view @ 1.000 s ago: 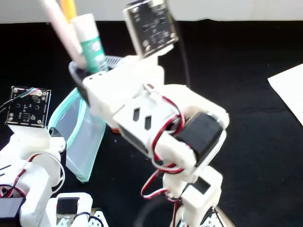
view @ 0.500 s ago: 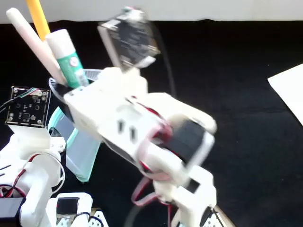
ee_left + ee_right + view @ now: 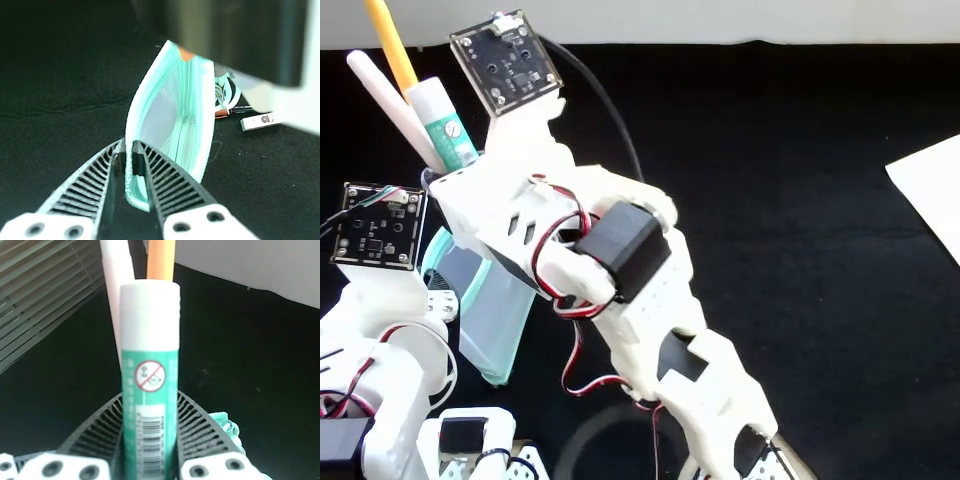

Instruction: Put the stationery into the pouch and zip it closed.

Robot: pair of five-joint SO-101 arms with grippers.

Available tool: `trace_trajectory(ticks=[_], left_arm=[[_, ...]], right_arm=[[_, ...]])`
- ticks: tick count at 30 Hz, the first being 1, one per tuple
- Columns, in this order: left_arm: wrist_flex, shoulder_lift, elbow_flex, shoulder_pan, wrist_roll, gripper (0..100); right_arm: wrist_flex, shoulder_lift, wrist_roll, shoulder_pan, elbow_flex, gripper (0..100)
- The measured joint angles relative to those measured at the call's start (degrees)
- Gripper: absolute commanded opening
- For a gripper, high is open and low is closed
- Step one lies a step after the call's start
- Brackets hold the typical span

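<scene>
A mint-green translucent pouch (image 3: 490, 300) (image 3: 170, 115) lies on the black table with its mouth open. My left gripper (image 3: 127, 162) is shut on the near edge of the pouch's rim. My right gripper (image 3: 150, 402) (image 3: 442, 180) hangs above the pouch's far end, shut on a green and white glue stick (image 3: 150, 340) (image 3: 445, 135) that stands upright. Behind the stick in the same grip rise a white pen (image 3: 117, 270) (image 3: 385, 95) and an orange pencil (image 3: 161, 260) (image 3: 392, 40).
A white sheet of paper (image 3: 930, 185) lies at the table's right edge. Beyond the pouch lie a small white block (image 3: 257, 121) and a dark pen (image 3: 235, 107). The right arm's body (image 3: 620, 260) spans the middle of the table.
My right arm has swung left with the glue stick, pen and pencil, and now leans over the pouch. The left arm and the pouch have kept still.
</scene>
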Motion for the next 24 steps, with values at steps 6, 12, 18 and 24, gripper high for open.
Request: trace_trajectory(ticks=[6, 12, 18, 24], left_arm=[[0.00, 0.00, 0.00, 0.00, 0.00, 1], [0.00, 0.00, 0.00, 0.00, 0.00, 1], [0.00, 0.00, 0.00, 0.00, 0.00, 1], [0.00, 0.00, 0.00, 0.00, 0.00, 1]], right_arm=[[-2.37, 0.26, -1.67, -0.09, 0.00, 0.6], [-8.53, 0.26, -2.29, -0.26, 0.00, 0.6], [-10.90, 0.26, -2.29, -0.26, 0.00, 0.6], [-1.14, -9.32, 0.09, -0.26, 0.00, 0.6]])
